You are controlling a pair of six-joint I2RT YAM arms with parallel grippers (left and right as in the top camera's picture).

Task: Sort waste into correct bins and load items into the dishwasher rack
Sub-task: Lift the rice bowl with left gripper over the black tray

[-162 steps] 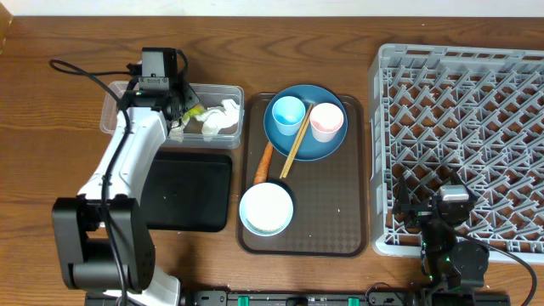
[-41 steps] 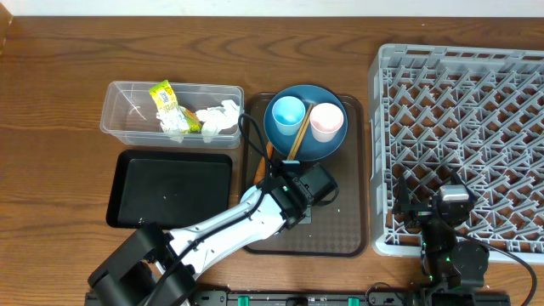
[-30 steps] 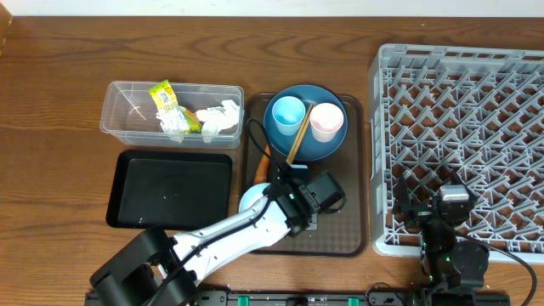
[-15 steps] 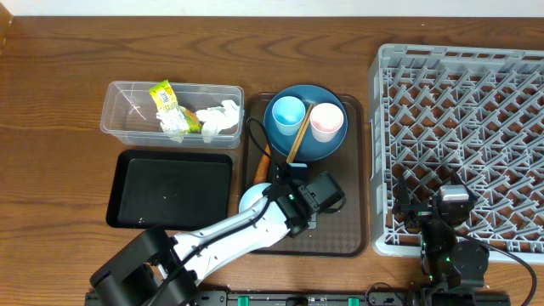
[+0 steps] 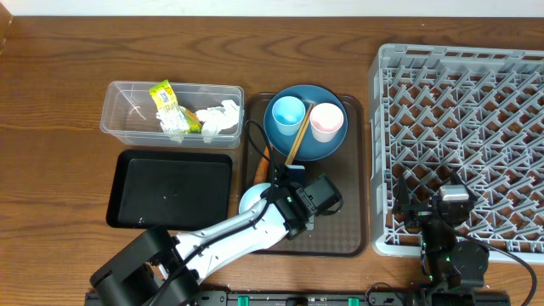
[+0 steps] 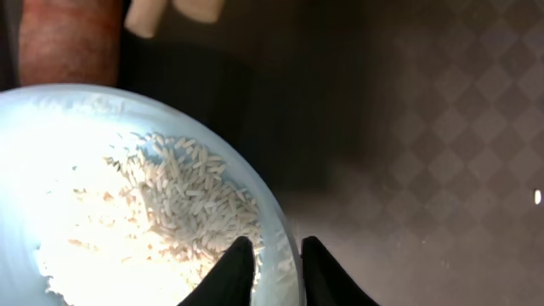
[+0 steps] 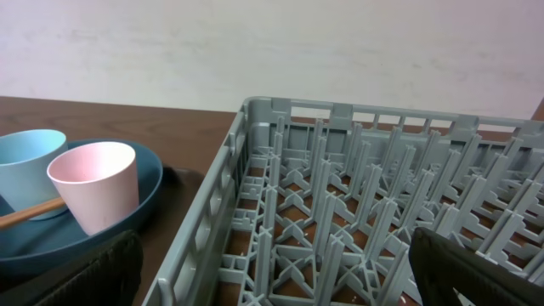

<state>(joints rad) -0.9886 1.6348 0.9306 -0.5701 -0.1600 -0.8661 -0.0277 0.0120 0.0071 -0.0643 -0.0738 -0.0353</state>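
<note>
1. Your left hand (image 6: 276, 253) is closing on the rim of the white-and-light-blue bowl (image 6: 76, 119), with one finger inside, one outside and the rim between them.
2. The bowl sits at the near-left of the brown tray (image 5: 340, 223). Loose white rice (image 6: 170, 212) is heaped inside it.
3. The carrot (image 5: 265, 161) lies on the tray just beyond the bowl, beside the dark blue plate (image 5: 308, 153).
4. The plate carries the light blue cup (image 5: 288, 111) and the pink cup (image 5: 326, 121), both upright. The chopsticks (image 5: 297, 136) lie between them, one end over the plate's near rim.
5. The clear tub (image 5: 119, 119) holds the snack wrapper (image 5: 166, 104) and the tissue (image 5: 219, 117). The black tray (image 5: 170, 189) sits just in front of it on the surface (image 5: 59, 102).
6. Your right hand (image 7: 272, 263) is spread wide and holds nothing. It is parked at the near edge of the grey rack (image 5: 463, 127).
</note>
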